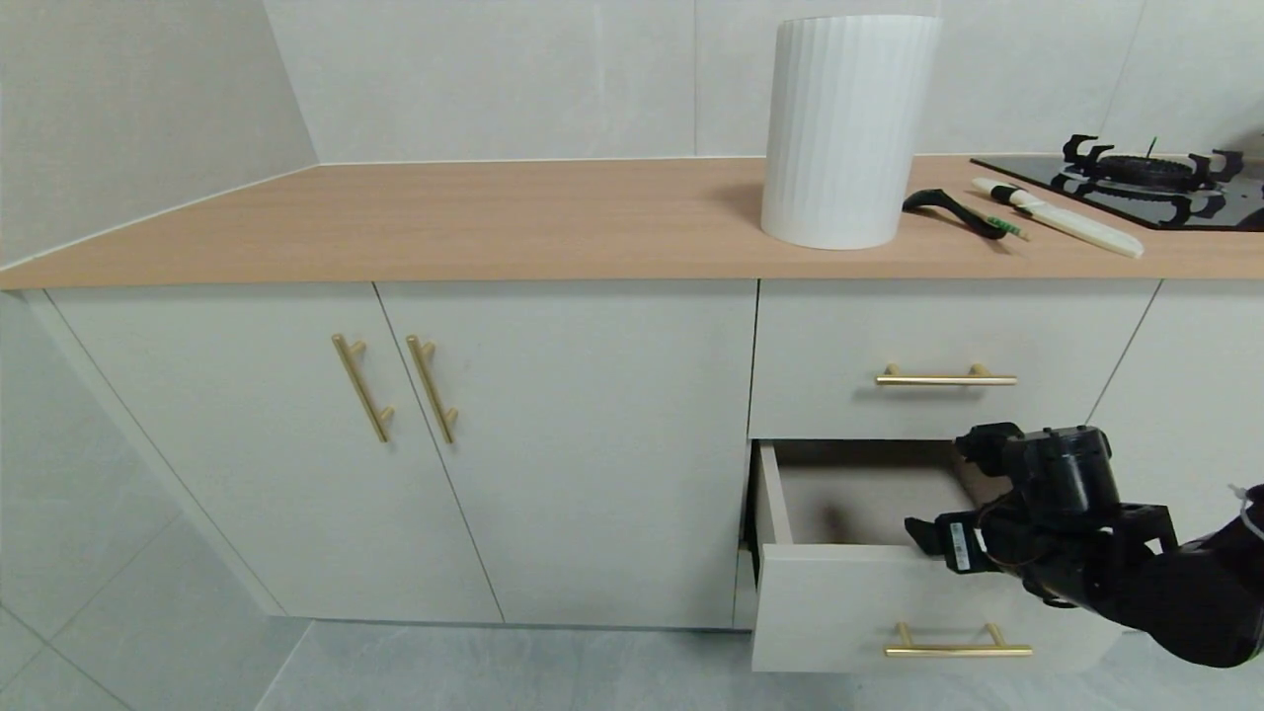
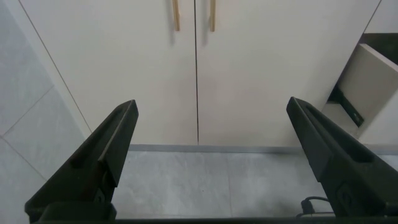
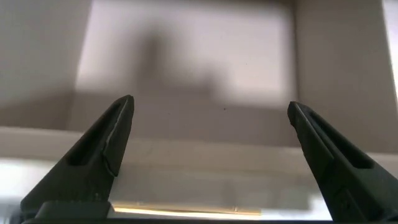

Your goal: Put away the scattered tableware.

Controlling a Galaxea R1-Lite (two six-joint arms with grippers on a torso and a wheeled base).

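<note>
The right gripper (image 1: pixel 943 486) hangs released and empty over the front edge of the open lower drawer (image 1: pixel 839 602). The left gripper (image 2: pixel 211 106), fingers likewise spread, faces the 2 cabinet doors (image 2: pixel 249 62) low near the floor. The knife (image 1: pixel 1062 217) and peeler (image 1: pixel 953 209) lie on the counter (image 1: pixel 444 217) between the white container (image 1: pixel 844 128) and the stove (image 1: pixel 1136 178).

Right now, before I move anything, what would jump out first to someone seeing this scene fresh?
The tall white ribbed container on the countertop draws the eye first, with a black-handled utensil and a white knife lying beside it toward the stove. Below, the lower drawer is pulled out, the right gripper open above it.
</note>
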